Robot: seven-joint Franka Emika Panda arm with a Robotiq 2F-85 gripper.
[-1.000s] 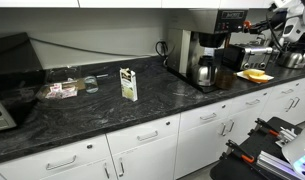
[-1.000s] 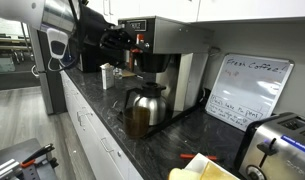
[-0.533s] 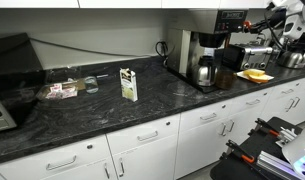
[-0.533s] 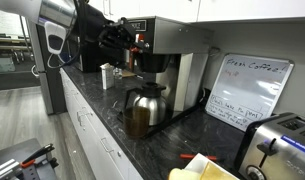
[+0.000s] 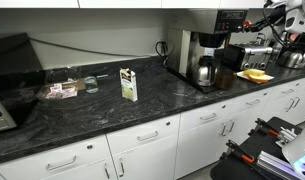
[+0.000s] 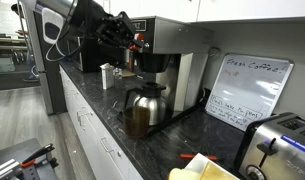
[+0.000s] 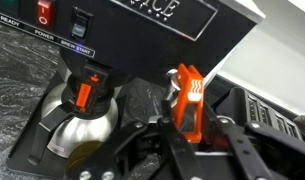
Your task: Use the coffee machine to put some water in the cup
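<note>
The black coffee machine (image 5: 214,30) stands on the dark counter and also shows in an exterior view (image 6: 162,45). A steel carafe (image 6: 144,108) sits on its warming plate, seen in the wrist view (image 7: 80,125) too. My gripper (image 7: 187,115) is at the machine's front, its two fingers closed around the orange tap lever (image 7: 187,88). In an exterior view the gripper (image 6: 132,37) sits right at that lever (image 6: 142,41). A clear glass cup (image 5: 90,84) stands far off along the counter, away from the machine.
A small carton (image 5: 128,83) stands mid-counter. A whiteboard sign (image 6: 247,88) leans beside the machine, with a toaster (image 6: 277,145) and yellow items (image 5: 255,75) beyond it. A dark appliance (image 5: 12,60) stands at the counter's other end.
The arm is still by the machine. The gripper has stayed at the orange lever.
</note>
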